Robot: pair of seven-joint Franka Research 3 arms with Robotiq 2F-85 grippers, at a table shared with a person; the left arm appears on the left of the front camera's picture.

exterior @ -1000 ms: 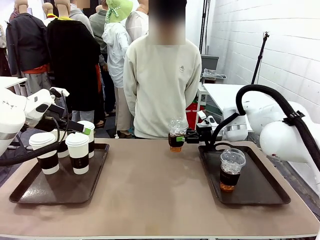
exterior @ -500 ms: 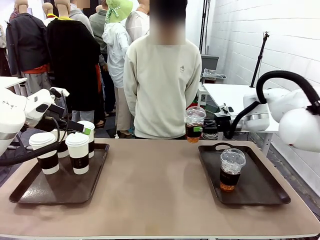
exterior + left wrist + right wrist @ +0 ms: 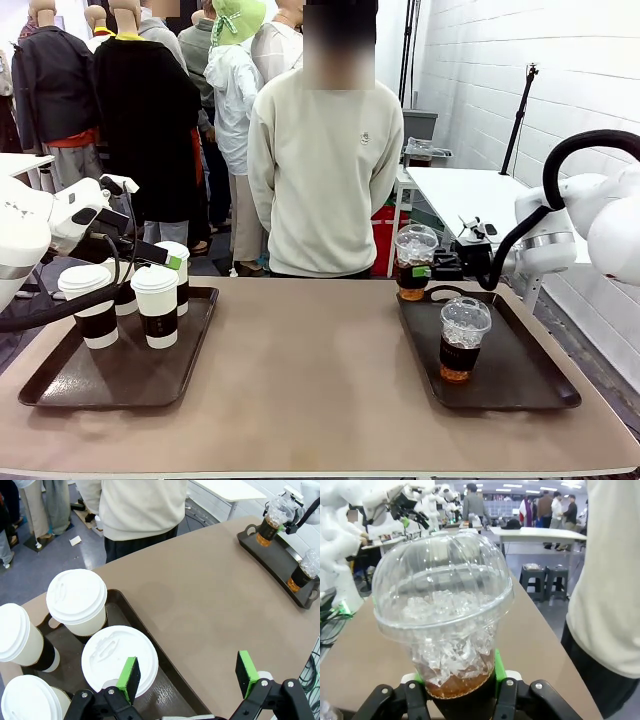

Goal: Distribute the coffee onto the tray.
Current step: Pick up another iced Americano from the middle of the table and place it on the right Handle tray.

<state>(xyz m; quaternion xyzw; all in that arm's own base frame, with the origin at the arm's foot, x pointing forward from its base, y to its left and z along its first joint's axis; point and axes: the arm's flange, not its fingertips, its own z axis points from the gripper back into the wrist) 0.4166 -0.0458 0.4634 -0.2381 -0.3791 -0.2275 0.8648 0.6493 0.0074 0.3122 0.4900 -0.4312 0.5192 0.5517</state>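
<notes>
I've got an iced coffee (image 3: pixel 414 262) pinched in my right end effector (image 3: pixel 430 270), green pads pressed on its dark lower body from either side, low down so the soft clear dome and the ice stay free of the squeeze. The cup is upright and off the worktop (image 3: pixel 310 370), hanging just above the far left corner of the right tray (image 3: pixel 520 385), by the tray's handle cut-out. Holding it level makes sense: the lid has a domed top, and a tilt could send coffee out.

The second iced coffee (image 3: pixel 462 340) already stands on that right tray, nearer my side, a clear gap between the two. I judge the far corner is being picked so the cups don't crowd each other.

Over on my left, the left end effector (image 3: pixel 187 672) is spread wide and gripping nothing, poised above the left tray (image 3: pixel 50 385). Four lidded paper cups (image 3: pixel 119 660) with dark sleeves stand bunched there, one of them right below my near pad.

The person (image 3: pixel 322 170) stands at the far edge, hands behind the back, taking no part.

Next, as I read it: lower it while moving further right over the tray, seat the base flat, then let go.
</notes>
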